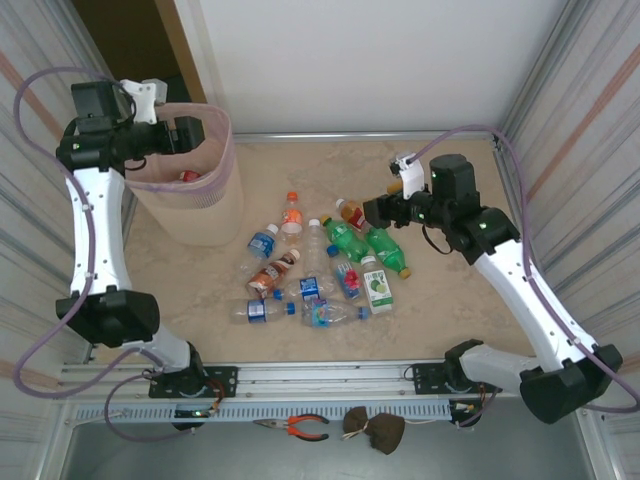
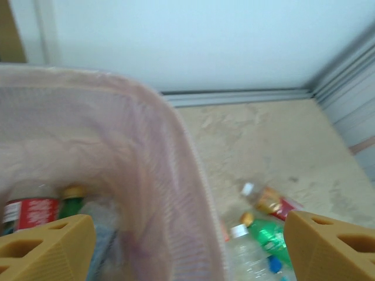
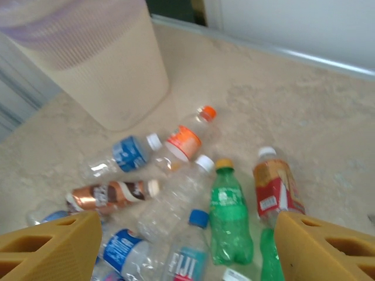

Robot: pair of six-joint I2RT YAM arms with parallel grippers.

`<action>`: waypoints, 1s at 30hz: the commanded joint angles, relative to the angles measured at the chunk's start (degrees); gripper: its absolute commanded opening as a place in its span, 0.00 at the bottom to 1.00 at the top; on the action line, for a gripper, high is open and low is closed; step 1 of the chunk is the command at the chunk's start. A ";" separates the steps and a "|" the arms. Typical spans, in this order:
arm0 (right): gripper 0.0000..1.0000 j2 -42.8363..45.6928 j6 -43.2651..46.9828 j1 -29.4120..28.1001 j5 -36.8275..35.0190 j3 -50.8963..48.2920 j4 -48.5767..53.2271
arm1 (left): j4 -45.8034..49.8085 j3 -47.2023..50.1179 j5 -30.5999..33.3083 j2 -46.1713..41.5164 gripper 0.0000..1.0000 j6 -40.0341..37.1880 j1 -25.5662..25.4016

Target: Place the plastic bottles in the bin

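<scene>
Several plastic bottles [image 1: 320, 265] lie in a loose heap on the marble table. The beige bin [image 1: 200, 215] with its pink liner stands at the back left. My left gripper [image 1: 190, 135] hangs over the bin's rim [image 2: 176, 134], open and holding nothing [image 2: 187, 252]. Inside the bin lie a red-labelled bottle [image 2: 32, 213] and a green one [image 2: 73, 199]. My right gripper [image 1: 385, 210] hovers open above the heap's right side [image 3: 187, 246]. Under it lie a green bottle [image 3: 229, 216], a clear bottle [image 3: 176, 199], a Fiji bottle [image 3: 187, 257] and a red-labelled bottle [image 3: 275, 184].
Corrugated walls close in both sides, with a white wall behind. A metal rail [image 1: 320, 378] runs along the near edge. Orange-handled pliers [image 1: 297, 427] and a brown lump [image 1: 375, 428] lie on the ledge below it. An orange-labelled bottle [image 3: 186, 140] and a blue-labelled one [image 3: 126, 153] lie nearer the bin.
</scene>
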State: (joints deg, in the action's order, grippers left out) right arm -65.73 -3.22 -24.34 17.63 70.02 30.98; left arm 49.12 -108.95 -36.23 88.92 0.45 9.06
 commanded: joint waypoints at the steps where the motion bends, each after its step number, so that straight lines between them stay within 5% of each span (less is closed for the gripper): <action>1: 0.76 -2.07 2.17 0.61 -3.54 -1.93 3.85 | -9.51 4.41 -8.58 -4.89 0.84 6.59 0.32; 10: 0.71 -8.37 2.05 5.04 -6.43 -9.08 6.19 | -19.87 14.59 -10.27 -12.17 0.84 11.84 -4.89; 20: 0.71 -18.89 3.86 6.38 -7.89 -10.97 5.17 | -20.50 17.93 -6.87 -12.76 0.84 10.66 -13.73; 30: 0.76 -28.84 3.92 6.94 -9.87 -7.44 4.62 | -20.27 19.73 -4.40 -12.67 0.84 9.77 -17.13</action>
State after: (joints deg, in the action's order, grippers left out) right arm -92.88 -0.38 -17.58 8.75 60.10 35.64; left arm 29.89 -89.86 -41.74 77.19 10.96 -7.64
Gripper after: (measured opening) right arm 0.757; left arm 0.843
